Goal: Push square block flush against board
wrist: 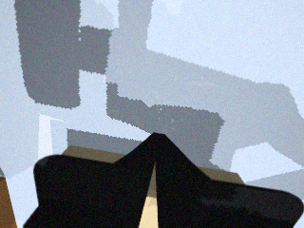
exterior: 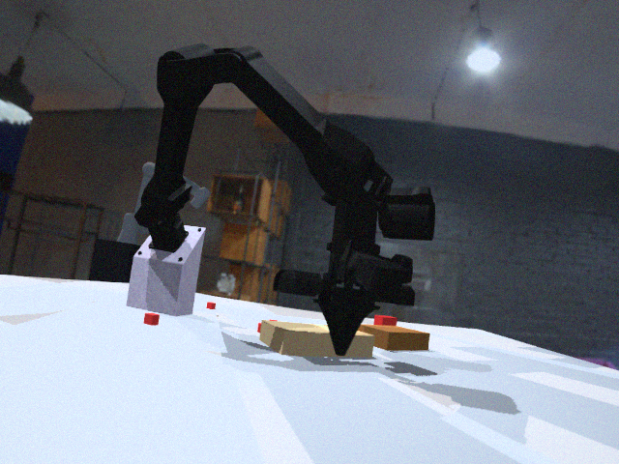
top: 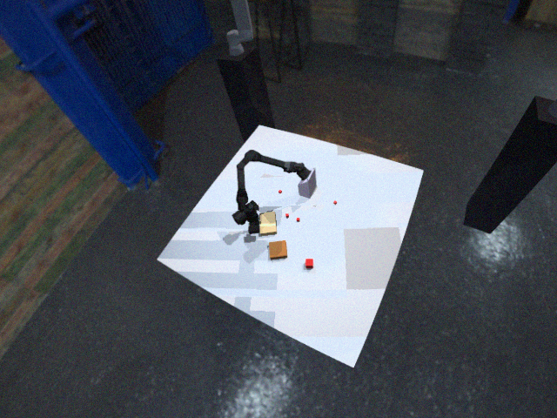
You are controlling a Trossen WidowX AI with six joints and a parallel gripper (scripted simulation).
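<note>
The orange-brown square block (top: 278, 249) (exterior: 407, 340) (wrist: 6, 211) lies flat on the table. The longer pale tan board (top: 268, 223) (exterior: 305, 341) (wrist: 90, 153) lies flat close by, and the top view shows a narrow gap between them. They do not touch there. My gripper (top: 254, 230) (exterior: 341, 352) (wrist: 158, 139) is shut and empty. Its tip is low beside the board's long side, on the side away from the small red cubes. The wrist view shows the fingers covering most of the board; whether the tip touches it is unclear.
A larger red cube (top: 309, 263) (exterior: 385, 320) lies beyond the block. Several small red cubes, such as one cube (top: 298, 219) and another (top: 335, 202), lie between the board and the arm's pale purple base (top: 307, 185) (exterior: 164, 284). The white table (top: 324, 310) has patches of shadow.
</note>
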